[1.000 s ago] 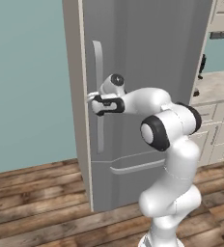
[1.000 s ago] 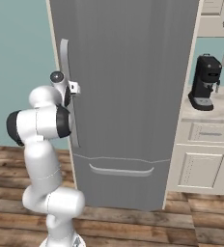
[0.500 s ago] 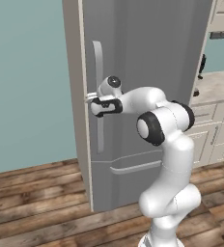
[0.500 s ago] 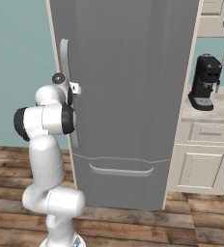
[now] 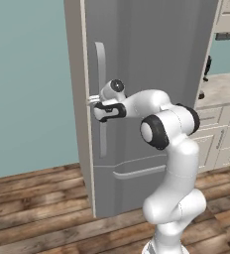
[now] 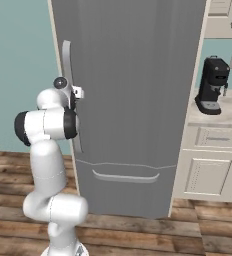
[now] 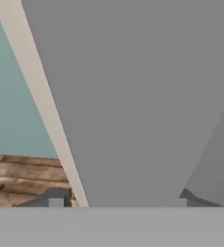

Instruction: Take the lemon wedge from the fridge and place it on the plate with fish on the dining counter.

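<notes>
The fridge (image 5: 151, 74) (image 6: 138, 75) stands shut, a tall grey cabinet with a long pale vertical handle (image 5: 101, 59) (image 6: 66, 55). My gripper (image 5: 93, 101) (image 6: 79, 92) is at the handle's mid-height, against the door's left edge. In the hand view the grey door (image 7: 133, 96) is very close, and the gripper (image 7: 121, 198) has its fingertips wide apart. The handle (image 7: 217, 164) lies by the right fingertip (image 7: 191, 198); nothing is clamped. The lemon wedge, the plate, the fish and the dining counter are out of view.
A black coffee machine (image 6: 212, 85) sits on a pale counter (image 6: 223, 112) over white cabinets (image 6: 213, 160) right of the fridge. A teal wall (image 5: 28, 84) and wooden floor (image 5: 37, 213) lie to the left. A drawer pull (image 6: 124, 176) crosses the fridge low down.
The hand has stayed at the fridge handle while the arm's elbow has swung a little to the left. The fridge door has not moved.
</notes>
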